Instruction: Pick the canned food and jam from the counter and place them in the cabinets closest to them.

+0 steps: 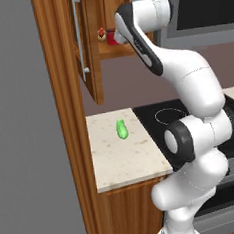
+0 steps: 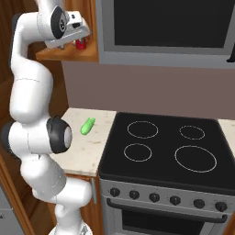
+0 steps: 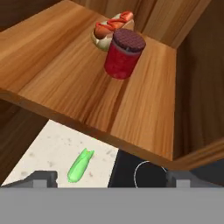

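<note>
Jam jar (image 3: 124, 54) stands upright on the cabinet shelf (image 3: 65, 83), free of the gripper (image 3: 111, 177); nearest the hand camera the two dark fingertips sit wide apart at the bottom edge with nothing between them, so jaws fully open, holding nothing. Step in hand looks like the release and retreat after placing: best to back the hand straight out along the shelf line, level, no sideways swing, so the fingers don't clip the jar or tip it off the front edge. Below the shelf lip, a green vegetable (image 3: 80, 165) lies on the speckled counter (image 1: 117, 154) beside the black stovetop (image 2: 170, 151). Jar itself: short, red body, dark maroon lid, well back from the shelf front. Just behind it, touching or nearly, a hot dog (image 3: 109, 30) in a bun. Cabinet door (image 1: 85, 41) with silver bar handle hangs open. Canned food: cannot tell where.
</note>
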Controlling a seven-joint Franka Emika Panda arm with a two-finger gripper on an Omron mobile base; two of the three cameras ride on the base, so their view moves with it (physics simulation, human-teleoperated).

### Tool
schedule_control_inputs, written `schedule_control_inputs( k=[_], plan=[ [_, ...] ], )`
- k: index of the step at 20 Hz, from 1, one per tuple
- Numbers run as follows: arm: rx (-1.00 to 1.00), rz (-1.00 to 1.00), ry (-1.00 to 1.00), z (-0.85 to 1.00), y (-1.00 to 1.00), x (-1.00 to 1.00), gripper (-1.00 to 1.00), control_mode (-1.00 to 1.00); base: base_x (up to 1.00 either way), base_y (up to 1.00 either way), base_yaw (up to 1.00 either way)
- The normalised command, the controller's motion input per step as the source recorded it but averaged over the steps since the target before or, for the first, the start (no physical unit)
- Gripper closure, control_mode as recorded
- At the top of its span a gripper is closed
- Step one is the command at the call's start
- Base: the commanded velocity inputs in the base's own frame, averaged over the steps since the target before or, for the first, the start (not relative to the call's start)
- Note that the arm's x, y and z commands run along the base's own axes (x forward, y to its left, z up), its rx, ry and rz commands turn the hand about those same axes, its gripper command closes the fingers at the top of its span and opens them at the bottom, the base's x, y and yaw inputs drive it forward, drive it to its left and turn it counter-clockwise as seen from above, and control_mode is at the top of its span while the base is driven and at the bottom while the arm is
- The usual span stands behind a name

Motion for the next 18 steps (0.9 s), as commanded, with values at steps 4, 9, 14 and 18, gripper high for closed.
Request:
schedule_control_inputs(
  k=[4,9,14,18],
  plan=[
    [-0.02,0.0,-0.14,-0.56,-0.23,-1.0,-1.0,-1.0,0.0,0.0,0.0],
    [0.08,0.0,-0.25,-0.13,-0.22,-1.0,-1.0,-1.0,0.0,0.0,0.0],
    [0.15,0.0,-0.3,0.01,-0.25,-0.98,-1.0,-1.0,0.0,0.0,0.0],
    [0.15,0.0,-0.37,0.17,-0.22,-0.81,-1.0,-1.0,0.0,0.0,0.0]
  ],
)
